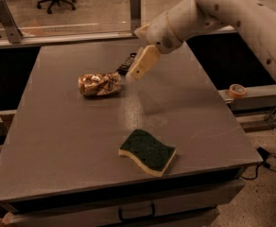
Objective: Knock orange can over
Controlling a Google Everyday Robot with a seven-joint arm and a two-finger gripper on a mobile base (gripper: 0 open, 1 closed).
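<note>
The orange can (pixel 99 83) lies on its side on the grey table (pixel 72 141), left of centre, its silver end pointing right. My gripper (pixel 139 69) hangs just right of the can and above the table, apart from the can, its cream fingers pointing down and left. The arm reaches in from the upper right.
A flat black wrapper (pixel 126 63) lies behind the gripper. A green and yellow sponge (pixel 147 152) lies near the table's front edge. A tape roll (pixel 236 90) sits on a ledge to the right. A rail and post stand behind the table.
</note>
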